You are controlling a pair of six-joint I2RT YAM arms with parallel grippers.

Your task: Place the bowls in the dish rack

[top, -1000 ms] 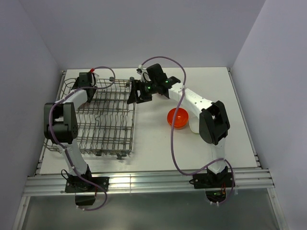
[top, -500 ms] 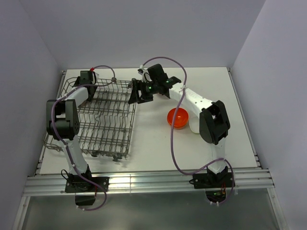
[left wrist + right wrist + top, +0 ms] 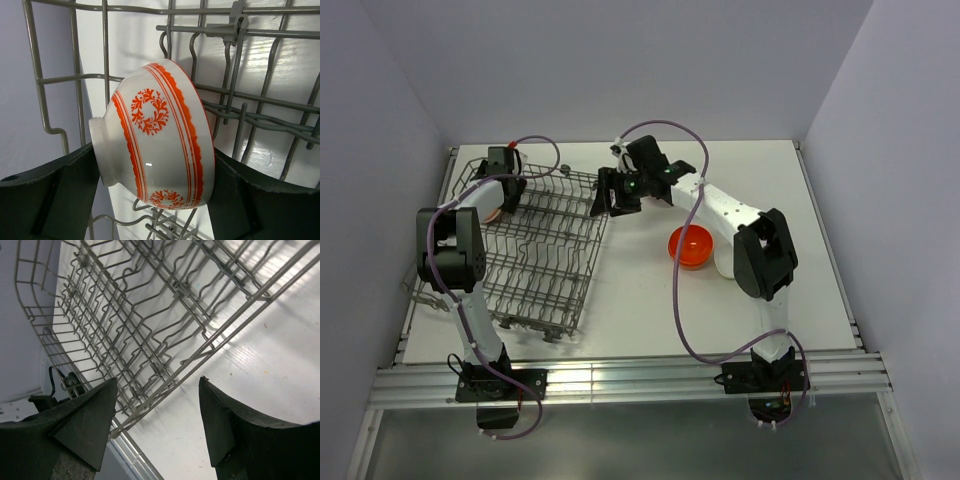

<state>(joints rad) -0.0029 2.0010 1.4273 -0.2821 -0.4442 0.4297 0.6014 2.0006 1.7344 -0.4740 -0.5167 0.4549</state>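
Observation:
The grey wire dish rack (image 3: 535, 255) lies on the left half of the table, turned a little askew. My left gripper (image 3: 500, 198) is over its far left corner, shut on a pale bowl (image 3: 155, 135) with red-orange bands and wreaths, held on its side just above the tines; the bowl shows faintly in the top view (image 3: 491, 213). My right gripper (image 3: 605, 192) is open and empty at the rack's far right corner, the rack rim (image 3: 210, 347) just beyond its fingertips. A glossy orange bowl (image 3: 688, 246) sits on the table by the right arm.
A white object (image 3: 725, 264) lies partly hidden under the right arm's elbow, next to the orange bowl. Grey walls close in the table on the left, back and right. The rack's near left corner (image 3: 412, 293) reaches the table's left edge.
The dish rack has swung: its near end has slid left and nearer, its far right corner slightly right. Both grippers have stayed at its far end, the left one still holding the bowl.

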